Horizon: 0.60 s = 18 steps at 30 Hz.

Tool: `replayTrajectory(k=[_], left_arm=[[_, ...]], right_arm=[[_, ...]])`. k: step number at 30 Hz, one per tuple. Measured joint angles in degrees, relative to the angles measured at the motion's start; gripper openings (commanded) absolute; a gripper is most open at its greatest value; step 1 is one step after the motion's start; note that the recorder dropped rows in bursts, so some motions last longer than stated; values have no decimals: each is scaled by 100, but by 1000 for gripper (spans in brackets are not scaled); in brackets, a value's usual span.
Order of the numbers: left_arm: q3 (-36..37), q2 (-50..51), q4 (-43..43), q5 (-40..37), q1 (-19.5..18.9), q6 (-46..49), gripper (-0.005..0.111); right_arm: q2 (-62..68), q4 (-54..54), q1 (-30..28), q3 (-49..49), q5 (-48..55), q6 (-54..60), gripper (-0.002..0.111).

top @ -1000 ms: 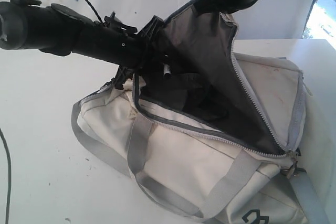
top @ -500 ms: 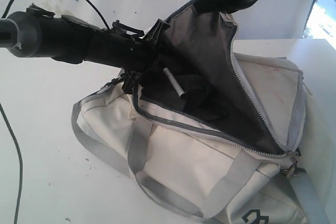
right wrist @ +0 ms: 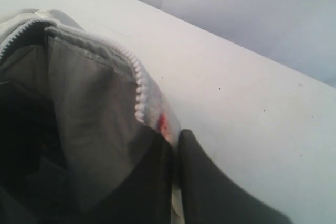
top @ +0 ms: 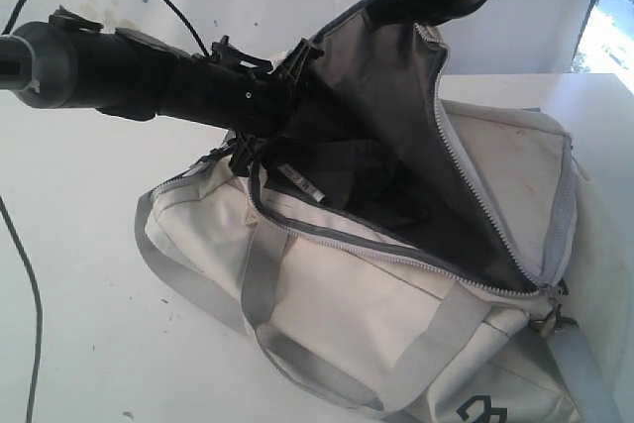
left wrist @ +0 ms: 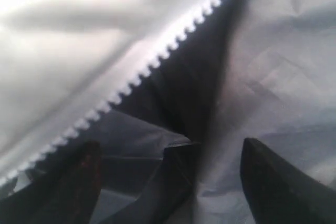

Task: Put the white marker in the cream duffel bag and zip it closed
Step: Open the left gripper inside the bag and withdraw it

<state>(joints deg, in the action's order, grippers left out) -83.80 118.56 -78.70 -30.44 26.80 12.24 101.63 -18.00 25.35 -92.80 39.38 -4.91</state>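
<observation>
White marker [top: 301, 183] slants down-right, apparently inside duffel [top: 376, 294].

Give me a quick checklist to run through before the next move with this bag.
1. Marker inside the bag: ok, it lies just behind the near zipper edge.
2. Left gripper empty: ok, open, nothing between the fingers.
3. Left gripper clear of the opening: not ok, it sits at the bag's mouth.
4. Flap held up: ok, the right gripper is shut on its edge.
5. Zipper closed: not ok, wide open.
6. Zipper pull found: cannot tell.
</observation>
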Motion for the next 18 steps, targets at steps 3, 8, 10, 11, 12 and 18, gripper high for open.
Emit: replayTrajectory(k=[3, 8, 10, 11, 12, 18], left_arm=[[0, 0, 0, -260, -11, 153, 82], [0, 0, 12, -1016, -214, 414, 81], [0, -22, 55, -1298, -307, 480, 78], [0, -74, 122, -1448, -372, 504, 76], [0, -127, 191, -1613, -443, 534, 74], [0, -537, 577, -2542, -869, 852, 62]], right_arm=[[0, 0, 0, 0, -1, 0, 0], [0, 0, 0, 0, 10, 0, 0], [0, 0, 0, 0, 10, 0, 0], [0, 0, 0, 0, 21, 0, 0], [0, 0, -9, 0, 21, 0, 0], [0, 0, -9, 0, 58, 0, 0]])
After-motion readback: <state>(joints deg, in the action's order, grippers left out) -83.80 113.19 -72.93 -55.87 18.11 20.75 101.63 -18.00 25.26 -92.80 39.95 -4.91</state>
